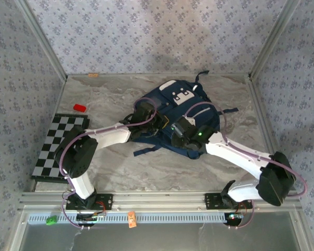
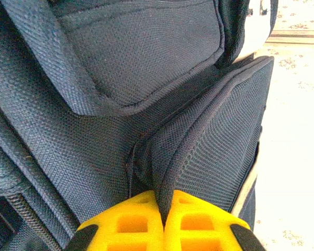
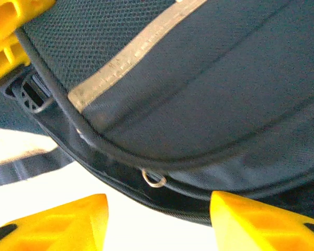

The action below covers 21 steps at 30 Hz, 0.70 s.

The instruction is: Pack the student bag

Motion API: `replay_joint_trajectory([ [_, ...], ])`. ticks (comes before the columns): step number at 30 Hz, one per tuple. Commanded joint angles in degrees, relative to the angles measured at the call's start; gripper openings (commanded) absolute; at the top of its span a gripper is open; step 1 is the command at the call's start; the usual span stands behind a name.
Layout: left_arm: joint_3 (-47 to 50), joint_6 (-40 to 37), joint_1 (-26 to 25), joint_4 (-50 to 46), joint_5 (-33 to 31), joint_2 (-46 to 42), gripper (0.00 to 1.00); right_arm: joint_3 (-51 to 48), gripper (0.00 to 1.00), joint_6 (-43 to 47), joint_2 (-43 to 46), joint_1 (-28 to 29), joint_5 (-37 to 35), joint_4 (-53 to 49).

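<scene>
The student bag [image 1: 186, 107], navy blue with white patches, lies in the middle of the table. My left gripper [image 1: 150, 118] is at its left side. In the left wrist view its yellow fingers [image 2: 136, 219] are shut on a raised seam edge of the student bag [image 2: 146, 78]. My right gripper [image 1: 181, 134] is at the bag's near edge. It stands open [image 3: 158, 205] around the zipper line of the student bag [image 3: 209, 78], with a small metal zipper ring [image 3: 155, 179] just beyond the gap. A pale stripe [image 3: 131, 49] crosses the fabric.
A black-and-white checkerboard [image 1: 60, 145] lies at the table's left edge, with a small red object [image 1: 80, 107] behind it. A dark strap [image 1: 146, 150] trails from the bag toward the near side. Metal frame posts and patterned walls close in the table.
</scene>
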<state>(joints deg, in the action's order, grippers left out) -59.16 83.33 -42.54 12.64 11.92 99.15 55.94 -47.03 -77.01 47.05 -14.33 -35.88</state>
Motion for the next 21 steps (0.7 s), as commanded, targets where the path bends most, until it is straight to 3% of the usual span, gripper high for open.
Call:
replay_joint_trajectory([
  [1,-0.9,1.8,-1.9,3.9,0.9,-4.3,0.0,-0.5,0.46,-3.9,-0.9,1.1,-1.8,9.3],
  [4,-0.8,2.3,-2.2,3.8,1.0,-5.0,0.0,2.1,0.41,-5.1,-2.7,2.8,-6.1,8.7],
  [13,0.3,2.5,-2.3,4.2,1.2,-7.5,0.0,4.1,0.49,-10.5,-7.0,2.8,-15.1,4.4],
  [21,1.1,0.4,-2.2,2.1,-0.9,-9.6,0.0,5.7,0.37,-12.5,-6.6,2.9,-21.5,-1.7],
])
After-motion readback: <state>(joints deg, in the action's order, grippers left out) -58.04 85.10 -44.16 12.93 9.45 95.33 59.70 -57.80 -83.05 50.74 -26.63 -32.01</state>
